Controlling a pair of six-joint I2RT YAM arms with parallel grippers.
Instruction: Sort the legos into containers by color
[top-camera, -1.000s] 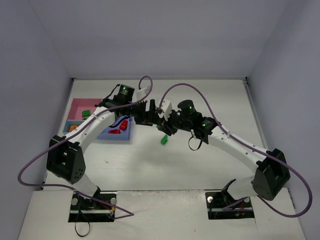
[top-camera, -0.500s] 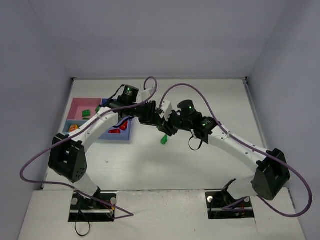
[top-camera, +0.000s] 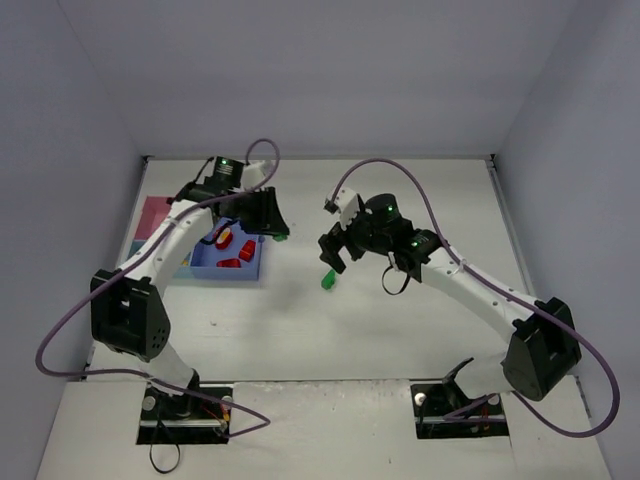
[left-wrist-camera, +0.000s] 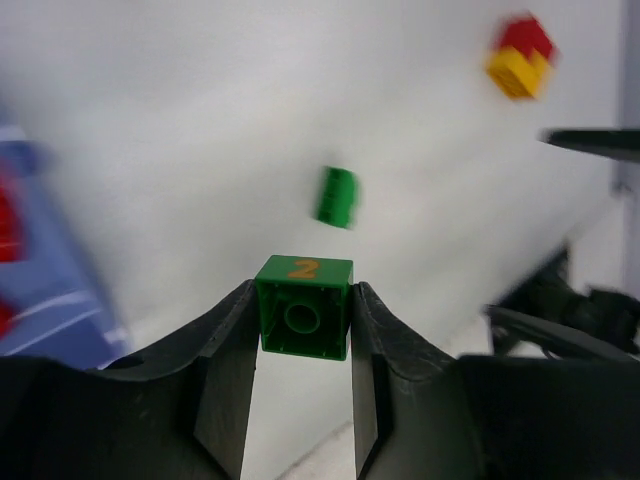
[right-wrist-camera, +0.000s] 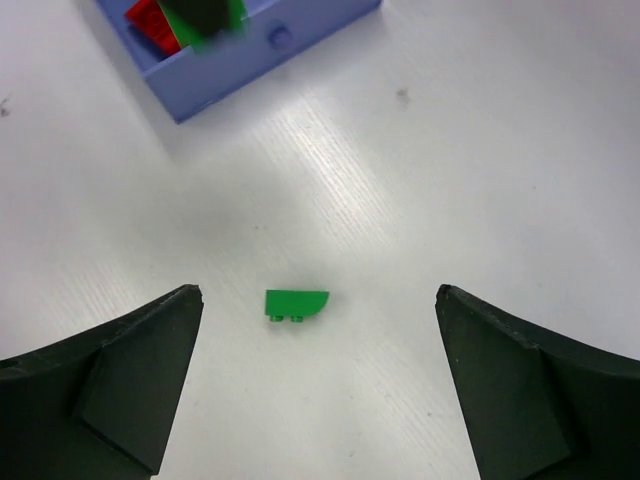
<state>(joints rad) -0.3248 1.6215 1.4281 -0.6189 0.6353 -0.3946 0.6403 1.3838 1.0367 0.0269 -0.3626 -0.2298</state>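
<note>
A: By blue tray (top-camera: 215, 269) right edge, L gripper (left-wrist-camera: 303, 300) clamped on green sq. brick (left-wrist-camera: 305, 322) w/ "2" on it.

B: Copy. R gripper (right-wrist-camera: 317, 292) spread wide, holding nothing, over curved green brick (right-wrist-camera: 296, 303) lying on table (top-camera: 400, 330). Red bricks (top-camera: 230, 263) sit in tray.

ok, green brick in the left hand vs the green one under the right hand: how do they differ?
The square green brick is clamped in the left hand, off the table. The curved green brick lies loose on the table below the open right hand, untouched.
The square green brick is blocky with an orange 2 printed on it. The curved green brick is slimmer, with one rounded corner and no print visible.
Both are green.
</note>
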